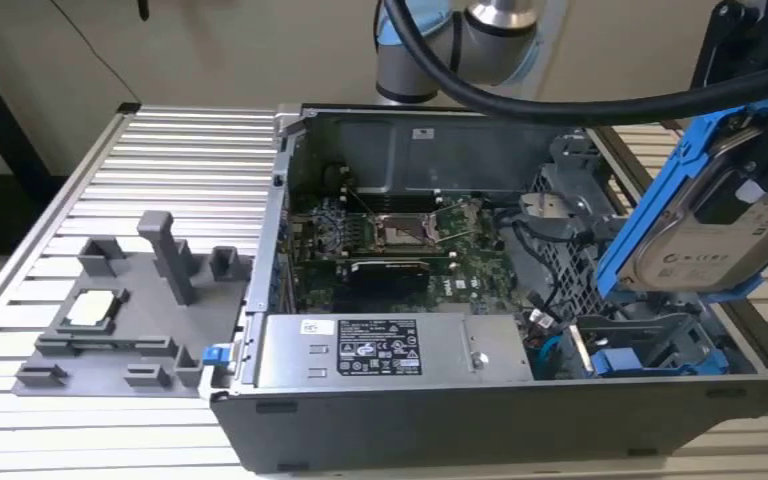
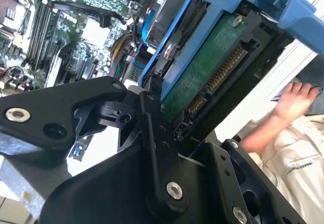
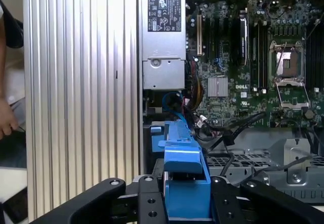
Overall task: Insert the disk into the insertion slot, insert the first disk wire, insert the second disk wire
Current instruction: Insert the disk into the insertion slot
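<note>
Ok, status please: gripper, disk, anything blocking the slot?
Gripper shut on disk. Disk tilted above case, not yet in insertion slot. Cables beside slot.

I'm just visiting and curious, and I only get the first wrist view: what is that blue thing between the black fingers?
Observer: It's the blue carrier of the disk. The exterior view shows the disk's silver body with a pale label.
Operator: Is it inside the computer yet?
Observer: No. The gripper holds it tilted above the open case, at the exterior view's right.
Operator: Anything on its other face?
Observer: The second wrist view shows a green circuit board with a connector row.
</note>
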Available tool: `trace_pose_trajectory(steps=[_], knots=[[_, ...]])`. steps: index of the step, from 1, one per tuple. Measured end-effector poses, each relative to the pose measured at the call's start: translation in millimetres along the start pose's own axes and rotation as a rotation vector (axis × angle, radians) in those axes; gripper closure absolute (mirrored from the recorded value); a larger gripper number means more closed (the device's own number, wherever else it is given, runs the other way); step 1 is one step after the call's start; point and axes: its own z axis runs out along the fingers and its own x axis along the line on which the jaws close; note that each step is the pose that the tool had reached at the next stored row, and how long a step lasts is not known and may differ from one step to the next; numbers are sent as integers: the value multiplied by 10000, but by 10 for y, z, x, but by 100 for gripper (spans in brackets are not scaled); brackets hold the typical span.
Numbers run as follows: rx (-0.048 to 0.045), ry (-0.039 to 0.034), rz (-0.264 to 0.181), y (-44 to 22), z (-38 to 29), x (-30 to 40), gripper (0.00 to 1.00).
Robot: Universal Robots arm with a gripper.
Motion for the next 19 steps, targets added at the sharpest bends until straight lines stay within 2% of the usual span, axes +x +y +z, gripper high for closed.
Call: trace_pose_trajectory(steps=[9, 13, 19], knots=[[-3, -4, -2, -15, 131, -1, 67], [-149, 1, -54, -55, 164, -2, 67], [-160, -2, -68, -63, 174, -2, 67]])
